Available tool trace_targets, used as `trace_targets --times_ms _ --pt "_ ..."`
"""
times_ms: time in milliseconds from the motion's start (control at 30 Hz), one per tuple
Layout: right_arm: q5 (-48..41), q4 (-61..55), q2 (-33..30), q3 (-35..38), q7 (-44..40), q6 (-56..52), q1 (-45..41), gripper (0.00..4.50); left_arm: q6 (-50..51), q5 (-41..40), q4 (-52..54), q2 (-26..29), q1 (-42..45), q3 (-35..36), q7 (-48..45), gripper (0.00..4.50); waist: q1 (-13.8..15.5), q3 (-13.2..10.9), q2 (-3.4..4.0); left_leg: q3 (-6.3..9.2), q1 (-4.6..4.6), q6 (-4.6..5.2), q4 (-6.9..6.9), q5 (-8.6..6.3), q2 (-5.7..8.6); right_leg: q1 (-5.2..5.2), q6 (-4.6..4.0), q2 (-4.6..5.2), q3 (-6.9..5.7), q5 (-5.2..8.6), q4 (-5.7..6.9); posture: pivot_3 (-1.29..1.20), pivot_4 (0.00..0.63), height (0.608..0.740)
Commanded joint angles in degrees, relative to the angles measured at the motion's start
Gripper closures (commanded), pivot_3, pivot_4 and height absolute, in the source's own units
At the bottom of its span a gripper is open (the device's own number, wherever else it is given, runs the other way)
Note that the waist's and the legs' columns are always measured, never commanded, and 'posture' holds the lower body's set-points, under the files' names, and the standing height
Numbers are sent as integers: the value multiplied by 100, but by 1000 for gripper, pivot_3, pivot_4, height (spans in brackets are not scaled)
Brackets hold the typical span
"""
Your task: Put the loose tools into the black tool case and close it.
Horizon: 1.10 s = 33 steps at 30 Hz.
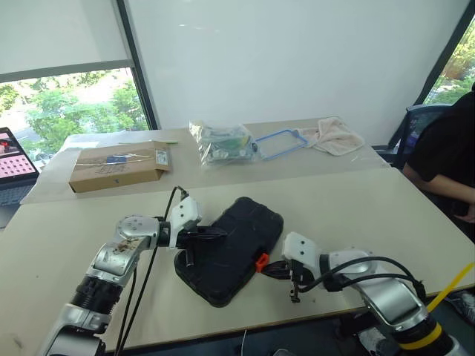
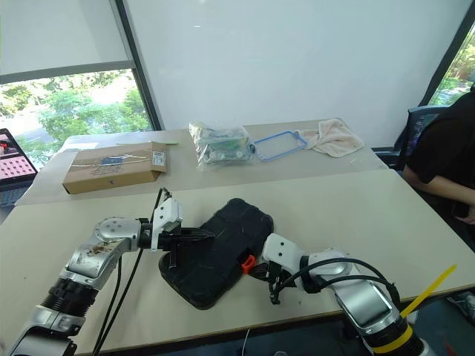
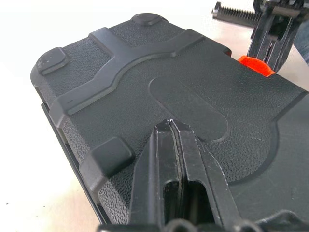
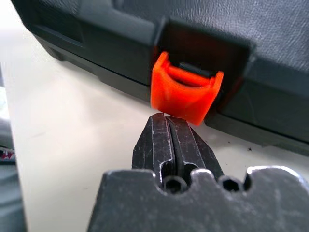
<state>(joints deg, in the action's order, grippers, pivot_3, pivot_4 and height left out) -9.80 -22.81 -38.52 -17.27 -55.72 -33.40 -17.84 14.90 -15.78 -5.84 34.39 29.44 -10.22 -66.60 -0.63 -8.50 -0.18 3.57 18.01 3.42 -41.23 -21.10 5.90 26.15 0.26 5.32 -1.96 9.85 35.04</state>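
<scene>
between both clenched fingers [image 4: 169,126] lies the closed black tool case [image 1: 230,248], orange latch [image 4: 186,94] touching right.

Beige tables [image 1: 356,196], white wall [image 1: 297,59], sunlit window [image 1: 67,111] with greenery.

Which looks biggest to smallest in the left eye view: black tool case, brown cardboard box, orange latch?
1. Black moulded-plastic tool case, lid down.
2. Flat brown cardboard box; it sits farther from the camera, so its true size against the case is unsure.
3. Small orange plastic latch, clearly smallest.
</scene>
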Motion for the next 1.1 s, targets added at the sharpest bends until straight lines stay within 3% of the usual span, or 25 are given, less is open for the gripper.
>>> trace_targets --times_ms 33,467,1100 --pt "-229 -435 -10 234 -31 9 -247 4500 119 343 -346 -55 -238 -396 -20 4474 2 0 0 0 0 0 0 0 0 -1 0 0 0 0 0 0 150 740" --pt "-328 -399 -144 399 25 80 -313 4500 232 327 -251 -91 -219 -366 -10 4474 32 7 7 0 -5 0 1 0 1 -6 1 3 0 0 -2 0 150 740" --pt "102 31 -168 -48 1 413 -327 4500 429 285 -27 -50 -244 -333 70 4474 43 7 7 0 -5 0 4 0 1 -5 1 4 0 0 -3 0 150 740"
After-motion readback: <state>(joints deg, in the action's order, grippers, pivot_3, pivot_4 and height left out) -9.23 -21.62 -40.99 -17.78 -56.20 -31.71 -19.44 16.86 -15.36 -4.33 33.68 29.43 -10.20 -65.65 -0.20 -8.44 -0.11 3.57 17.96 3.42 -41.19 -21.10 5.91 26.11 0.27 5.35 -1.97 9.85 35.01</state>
